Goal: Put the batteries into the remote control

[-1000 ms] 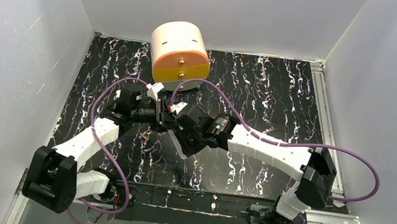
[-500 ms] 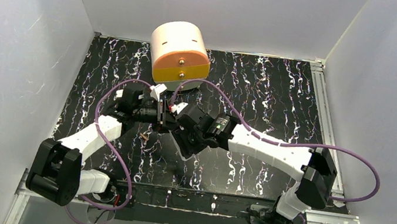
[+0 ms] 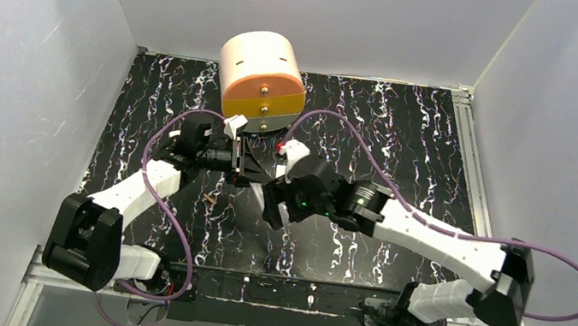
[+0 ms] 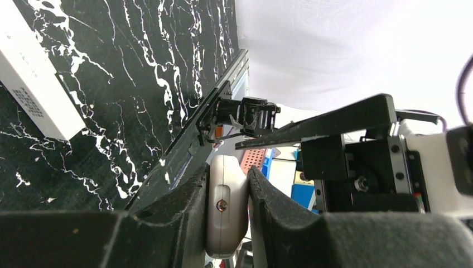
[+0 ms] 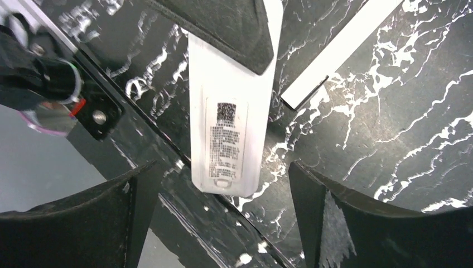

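Holdings, near edge to far wall.

1. Table (image 3: 409, 146): black slab with white veining. Both my arms are bolted at its near edge and reach in toward the middle.

2. My right gripper (image 5: 221, 167): released, with the jaws spread wide and nothing between the pads. It sits mid-table, slightly nearer than my left gripper. Its wrist camera looks straight at the labelled back of the handset, and the two dark fingers (image 5: 131, 218) flank the handset's free end without touching it.

3. Battery (image 3: 211, 200): one tiny brownish piece lying on the table, left of my right gripper and near my left forearm. It is too small to tell more.

4. White bar (image 5: 340, 50): long and narrow, lying flat on the table just right of the handset in the right wrist view. It is apart from both grippers.

5. My left gripper (image 4: 227, 173): clenched on the remote control (image 5: 226, 139), left of centre and farther in than the right gripper. The left wrist view shows the handset edge-on, pinched between both fingers. The right wrist view shows one dark finger covering its upper end. The back carries a printed label, and the free rounded end points toward the near rail. I cannot tell whether any cell is inside it.

6. Drum (image 3: 261, 81): white with an orange face, standing at the far edge just beyond my left gripper.
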### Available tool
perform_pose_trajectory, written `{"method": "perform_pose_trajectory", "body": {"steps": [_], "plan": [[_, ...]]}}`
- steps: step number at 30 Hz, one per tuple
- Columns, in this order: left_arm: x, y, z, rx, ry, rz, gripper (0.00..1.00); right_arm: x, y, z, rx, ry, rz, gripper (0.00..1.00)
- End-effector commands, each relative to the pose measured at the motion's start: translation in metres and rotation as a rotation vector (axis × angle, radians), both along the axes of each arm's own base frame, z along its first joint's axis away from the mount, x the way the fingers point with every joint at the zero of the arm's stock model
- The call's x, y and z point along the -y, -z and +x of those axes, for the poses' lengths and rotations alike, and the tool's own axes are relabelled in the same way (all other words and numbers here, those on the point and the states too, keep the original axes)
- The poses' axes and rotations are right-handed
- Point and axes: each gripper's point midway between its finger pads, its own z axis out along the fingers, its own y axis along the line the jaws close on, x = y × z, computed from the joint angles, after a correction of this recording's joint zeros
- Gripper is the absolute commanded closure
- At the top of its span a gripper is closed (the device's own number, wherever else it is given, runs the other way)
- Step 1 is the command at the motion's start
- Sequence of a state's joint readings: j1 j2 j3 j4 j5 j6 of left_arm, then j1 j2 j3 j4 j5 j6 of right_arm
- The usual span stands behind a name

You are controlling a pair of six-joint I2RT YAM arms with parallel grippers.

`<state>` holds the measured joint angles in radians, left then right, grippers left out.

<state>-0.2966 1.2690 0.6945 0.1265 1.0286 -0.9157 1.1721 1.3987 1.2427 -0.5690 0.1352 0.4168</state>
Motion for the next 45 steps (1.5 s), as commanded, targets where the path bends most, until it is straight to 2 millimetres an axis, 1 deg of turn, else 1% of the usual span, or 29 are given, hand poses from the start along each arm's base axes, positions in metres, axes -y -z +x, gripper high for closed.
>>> {"method": "perform_pose_trajectory", "body": {"steps": [1, 3, 4, 5, 6, 7, 8, 10, 12, 14, 15, 18, 20, 23, 25, 27, 29, 33, 36, 41, 45], "plan": [[0.004, -0.024, 0.003, 0.024, 0.027, -0.041, 1.0, -0.006, -0.047, 0.011, 0.043, 0.092, 0.312, 0.05], [0.004, -0.027, 0.006, 0.02, 0.018, -0.043, 1.0, -0.007, -0.065, 0.014, 0.045, 0.145, 0.451, 0.03], [0.005, -0.028, 0.007, 0.014, 0.013, -0.043, 1.0, -0.007, -0.075, 0.02, 0.053, 0.195, 0.528, 0.02], [0.005, -0.031, 0.008, 0.008, 0.009, -0.046, 1.0, -0.002, -0.076, 0.023, 0.039, 0.251, 0.572, 0.01], [0.005, -0.032, 0.009, 0.002, 0.006, -0.049, 1.0, 0.001, -0.083, 0.027, 0.032, 0.303, 0.643, 0.01], [0.006, -0.035, 0.01, -0.003, 0.002, -0.051, 1.0, 0.007, -0.085, 0.032, 0.019, 0.367, 0.702, 0.01], [0.006, -0.038, 0.011, -0.008, -0.001, -0.056, 1.0, 0.01, -0.092, 0.035, -0.012, 0.43, 0.79, 0.01], [0.007, -0.043, 0.012, -0.019, -0.009, -0.067, 1.0, 0.02, -0.089, 0.042, -0.055, 0.534, 0.894, 0.01], [0.007, -0.049, 0.014, -0.028, -0.02, -0.079, 1.0, 0.025, -0.087, 0.047, -0.081, 0.591, 0.976, 0.01], [0.008, -0.054, 0.016, -0.043, -0.035, -0.089, 1.0, 0.026, -0.089, 0.051, -0.084, 0.617, 1.005, 0.01], [0.009, -0.057, 0.018, -0.054, -0.042, -0.097, 1.0, 0.024, -0.093, 0.052, -0.078, 0.618, 1.008, 0.01], [0.011, -0.068, 0.023, -0.058, -0.054, -0.12, 1.0, 0.024, -0.094, 0.055, -0.083, 0.634, 1.0, 0.01], [0.012, -0.075, 0.026, -0.053, -0.056, -0.134, 1.0, 0.025, -0.092, 0.054, -0.114, 0.654, 1.025, 0.01], [0.014, -0.086, 0.03, -0.044, -0.052, -0.153, 1.0, 0.024, -0.093, 0.05, -0.177, 0.65, 1.106, 0.01], [0.014, -0.094, 0.033, -0.032, -0.053, -0.166, 1.0, 0.024, -0.089, 0.048, -0.217, 0.652, 1.127, 0.01], [0.015, -0.101, 0.035, -0.021, -0.052, -0.178, 1.0, 0.025, -0.092, 0.046, -0.243, 0.649, 1.16, 0.01], [0.016, -0.106, 0.036, -0.011, -0.05, -0.189, 1.0, 0.028, -0.097, 0.045, -0.256, 0.643, 1.203, 0.05], [0.016, -0.11, 0.036, -0.002, -0.044, -0.199, 1.0, 0.034, -0.106, 0.044, -0.254, 0.626, 1.274, 0.18], [0.016, -0.111, 0.035, 0.0, -0.039, -0.204, 1.0, 0.035, -0.109, 0.044, -0.262, 0.611, 1.288, 0.21], [0.017, -0.112, 0.035, -0.003, -0.037, -0.215, 1.0, 0.031, -0.105, 0.047, -0.308, 0.6, 1.28, 0.28], [0.017, -0.113, 0.034, -0.004, -0.037, -0.221, 1.0, 0.029, -0.099, 0.051, -0.34, 0.6, 1.268, 0.38]]}}
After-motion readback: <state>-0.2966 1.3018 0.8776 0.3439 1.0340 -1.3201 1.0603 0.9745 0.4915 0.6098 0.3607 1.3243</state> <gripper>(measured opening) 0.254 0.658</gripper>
